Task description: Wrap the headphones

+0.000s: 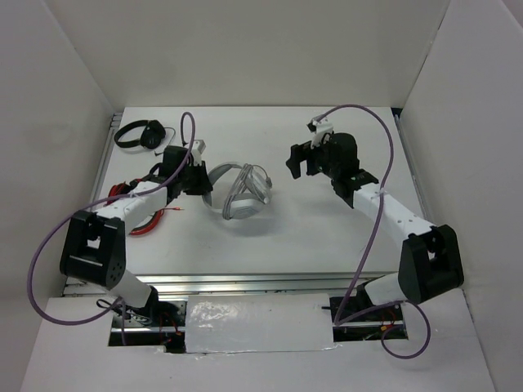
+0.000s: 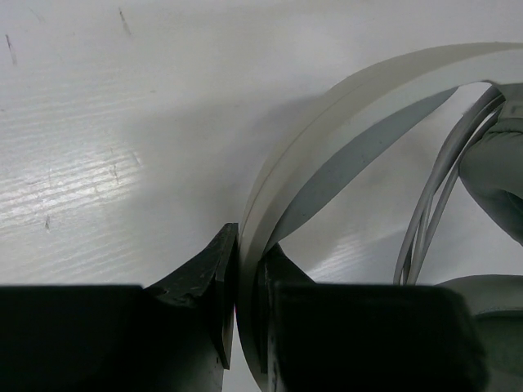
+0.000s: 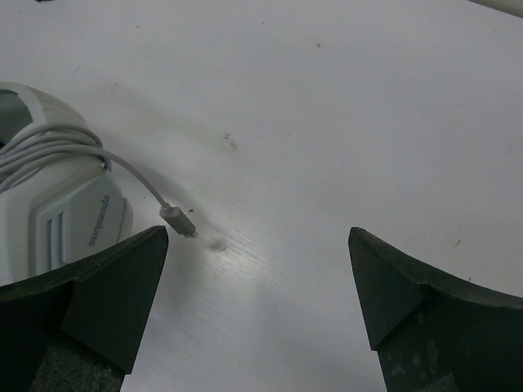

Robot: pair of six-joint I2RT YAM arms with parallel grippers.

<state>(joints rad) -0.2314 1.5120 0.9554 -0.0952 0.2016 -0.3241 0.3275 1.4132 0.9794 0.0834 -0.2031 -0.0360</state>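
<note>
White walls stand round your table [image 1: 327, 237], and the grey headphones [image 1: 241, 192] sit near its middle. Your left wrist camera shows the left gripper [image 2: 245, 278] squeezing the wide headband [image 2: 351, 106]. Your right wrist camera shows the metal plug [image 3: 177, 219] lying loose beside an earcup [image 3: 57, 212], with the cable [image 3: 41, 147] looped round it, I think. Your right gripper [image 3: 257, 237] is wide open and holds nothing.

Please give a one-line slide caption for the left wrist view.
Left gripper shut on the headband of the headphones, cable loops at right.
</note>
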